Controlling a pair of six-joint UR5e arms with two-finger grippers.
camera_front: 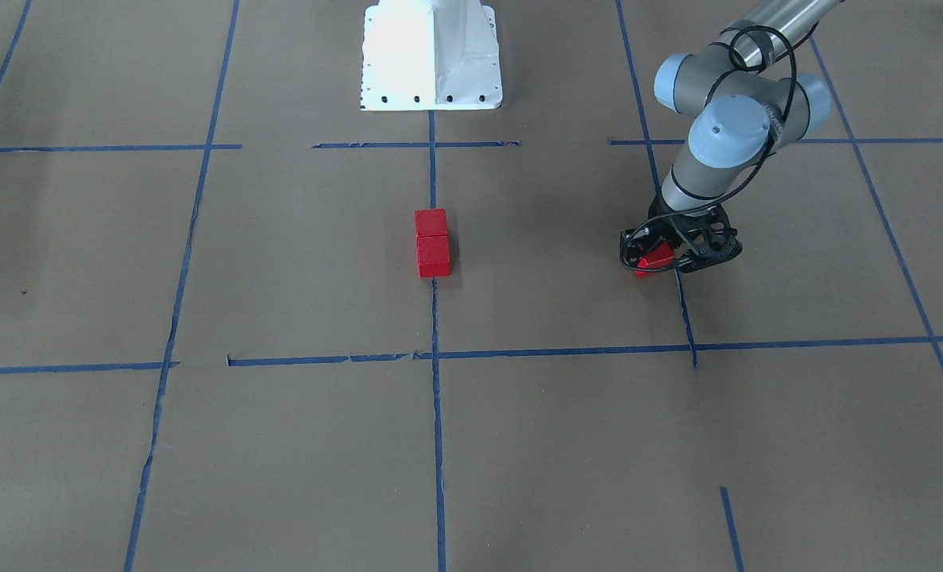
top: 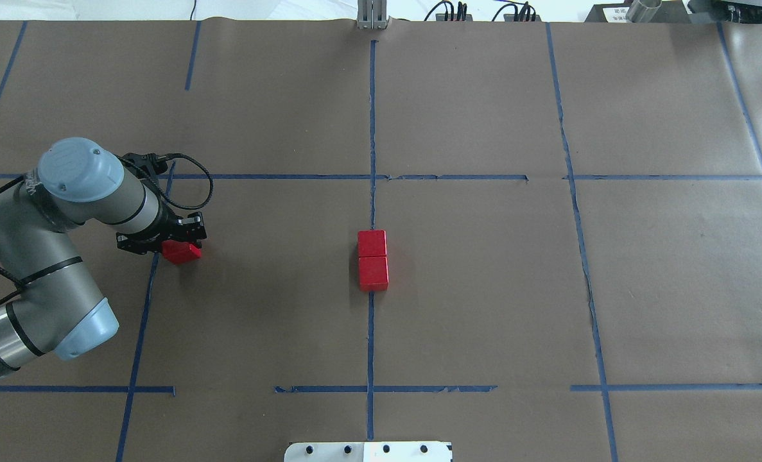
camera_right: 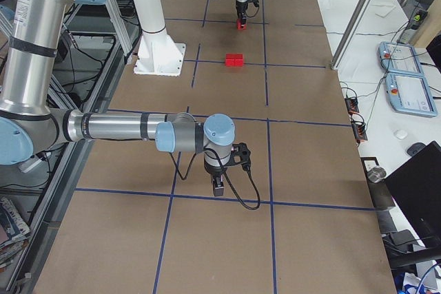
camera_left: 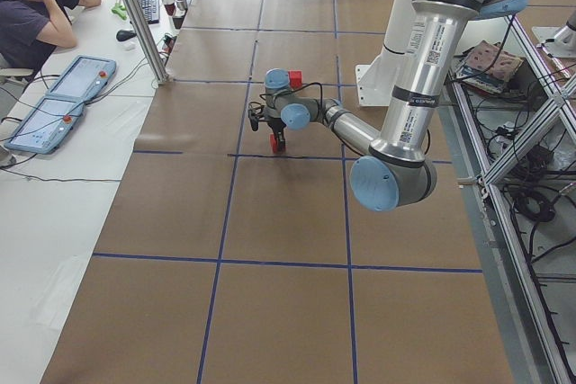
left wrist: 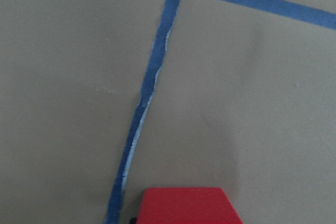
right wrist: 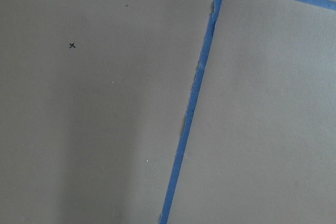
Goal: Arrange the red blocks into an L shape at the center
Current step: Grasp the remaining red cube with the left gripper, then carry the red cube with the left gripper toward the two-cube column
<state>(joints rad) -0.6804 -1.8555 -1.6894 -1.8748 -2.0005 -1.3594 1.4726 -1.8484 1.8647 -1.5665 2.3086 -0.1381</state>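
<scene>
Two red blocks (camera_front: 431,223) (camera_front: 434,257) lie touching in a line on the long blue tape line in the center cell (camera_front: 320,254); they also show in the overhead view (top: 372,244) (top: 373,273). My left gripper (camera_front: 663,258) (top: 174,246) stands at the cell's left border tape and is shut on the third red block (top: 182,252), which is slightly tilted and low over the paper. This block fills the bottom of the left wrist view (left wrist: 185,205). My right gripper (camera_right: 218,187) shows only in the right side view, far from the blocks; I cannot tell whether it is open.
The white robot base (camera_front: 431,56) stands behind the center cell. Brown paper with blue tape lines covers the table. An operator (camera_left: 36,6) sits at a side desk with control tablets (camera_left: 54,114).
</scene>
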